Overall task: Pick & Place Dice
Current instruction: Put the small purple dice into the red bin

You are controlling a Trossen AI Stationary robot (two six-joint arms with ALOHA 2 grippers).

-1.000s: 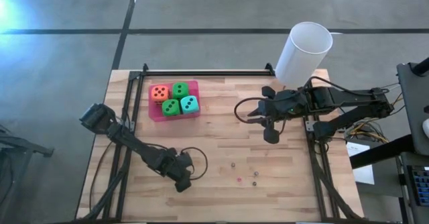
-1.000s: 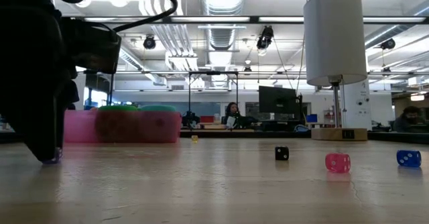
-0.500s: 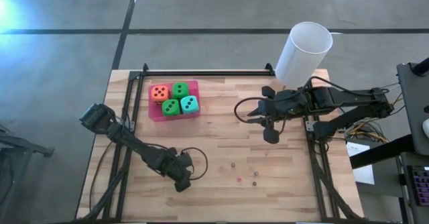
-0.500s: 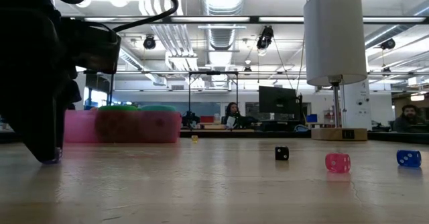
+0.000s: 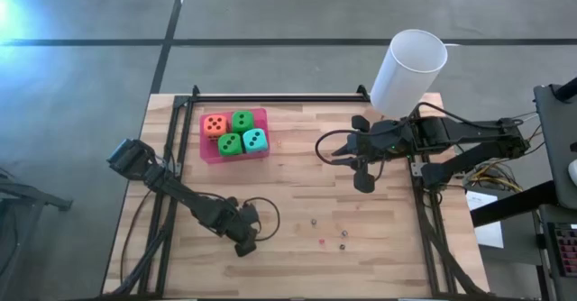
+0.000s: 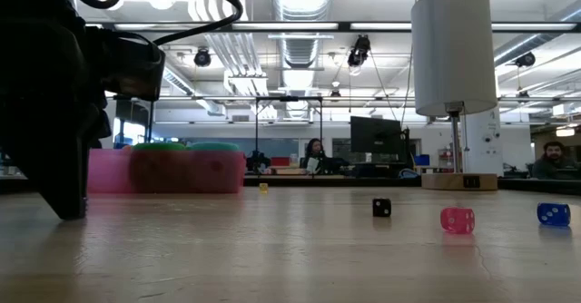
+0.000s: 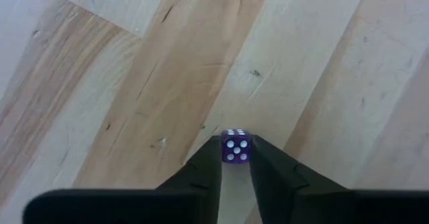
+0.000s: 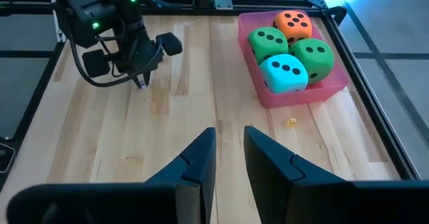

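Dice of the soft kind, four in all, sit together in a pink tray (image 5: 263, 150) at the far left of the wooden table (image 5: 297, 193): the orange die (image 5: 215, 125) and one green die (image 5: 242, 121) on the far side, the other green die (image 5: 229, 144) and the teal die (image 5: 255, 140) on the near side, all touching one another. The left gripper (image 7: 234, 167) is down at the table near the near-left part, and its jaws are closed narrowly on a tiny purple die (image 7: 234, 145) with white pips, pinched between the two tips. The right gripper (image 8: 229, 150) hangs above the table's right-centre, its jaws nearly together with only a slim gap and nothing between them. A white cylinder (image 5: 407, 70) stands at the far right edge. Small dice lie on the near-centre boards: a black one (image 6: 382, 208), a pink one (image 6: 457, 219) and a blue one (image 6: 553, 214); a tiny yellow one (image 8: 291, 122) lies just beside the tray.
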